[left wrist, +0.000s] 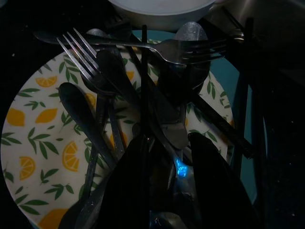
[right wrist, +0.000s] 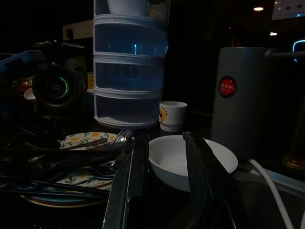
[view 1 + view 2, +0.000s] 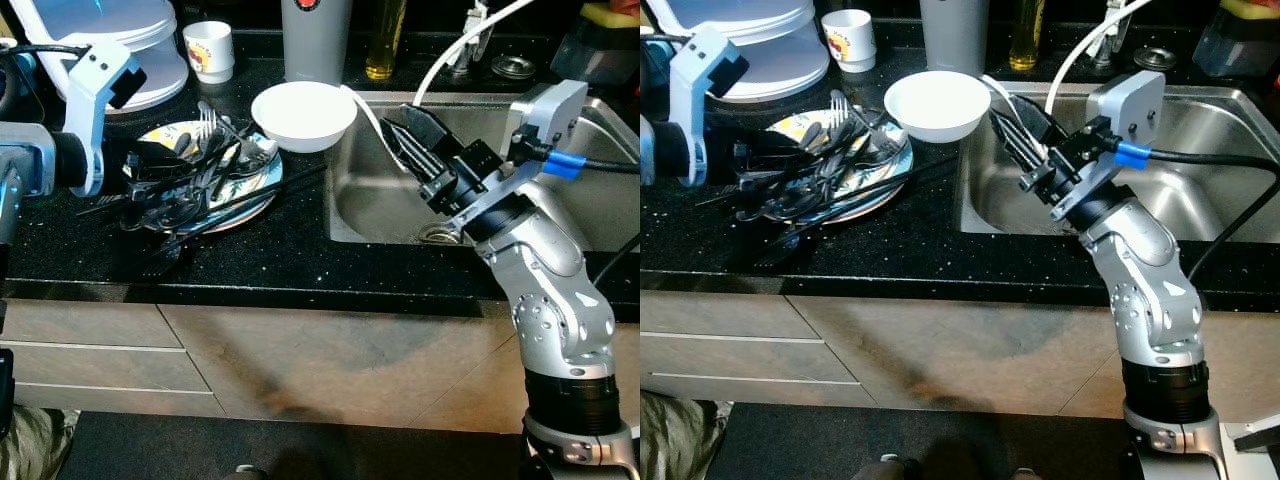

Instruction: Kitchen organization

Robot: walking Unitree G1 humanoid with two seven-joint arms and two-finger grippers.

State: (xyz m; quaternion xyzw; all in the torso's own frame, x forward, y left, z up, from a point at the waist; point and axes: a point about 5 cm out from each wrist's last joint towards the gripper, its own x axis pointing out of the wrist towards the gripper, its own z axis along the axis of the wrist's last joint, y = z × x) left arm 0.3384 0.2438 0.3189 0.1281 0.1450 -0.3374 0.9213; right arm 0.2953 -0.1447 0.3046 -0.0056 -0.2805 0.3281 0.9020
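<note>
Black speckled counter (image 3: 300, 250) runs across the scene, with a steel sink (image 3: 372, 205) sunk into its right half. At far left stands a white stacked container (image 3: 120, 45); a grey canister (image 3: 315, 38) and a small printed cup (image 3: 210, 50) sit along the far edge. On the left, a lemon-patterned plate (image 1: 33, 129) carries a tangled heap of cutlery (image 3: 195, 175), forks and spoons crossing over each other. A white bowl (image 3: 303, 115) sits just right of it, beside the sink rim. The left gripper (image 1: 167, 186) hangs spread over the cutlery, possibly touching it; the dim view hides contact. The right gripper (image 3: 405, 135) hovers spread above the sink's left edge, near the bowl, empty.
</note>
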